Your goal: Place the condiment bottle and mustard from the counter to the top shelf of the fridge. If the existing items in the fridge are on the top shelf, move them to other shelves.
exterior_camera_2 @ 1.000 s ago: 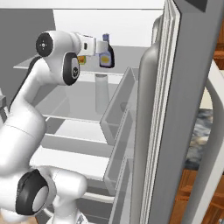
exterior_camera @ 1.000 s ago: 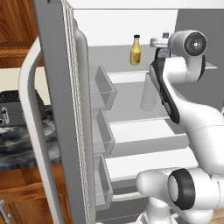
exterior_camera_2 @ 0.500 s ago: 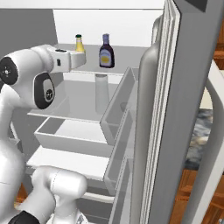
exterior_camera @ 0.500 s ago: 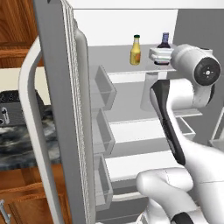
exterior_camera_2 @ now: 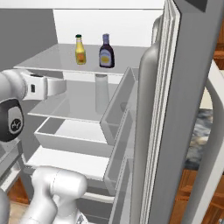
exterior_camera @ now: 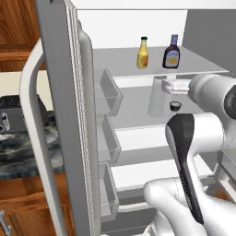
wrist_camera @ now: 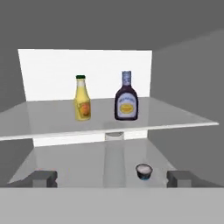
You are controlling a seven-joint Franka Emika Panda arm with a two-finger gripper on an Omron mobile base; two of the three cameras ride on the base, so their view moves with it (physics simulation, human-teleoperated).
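Top shelf [wrist_camera: 52,124] of the fridge [exterior_camera: 62,115] carries the mustard [wrist_camera: 82,103] and the condiment bottle [wrist_camera: 126,102], both upright, near each other but apart; the shelf below [wrist_camera: 70,162] bears the pale tall jug [wrist_camera: 114,159] and a small dark round item [wrist_camera: 144,171] just beside it.

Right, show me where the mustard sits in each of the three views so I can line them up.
Left base view: mustard upper centre, on the top shelf, left of the condiment bottle.
Right base view: mustard upper left, left of the condiment bottle.
Hand view: mustard left of centre, upright on the shelf.
Shared landmark: the condiment bottle, always just right of it.
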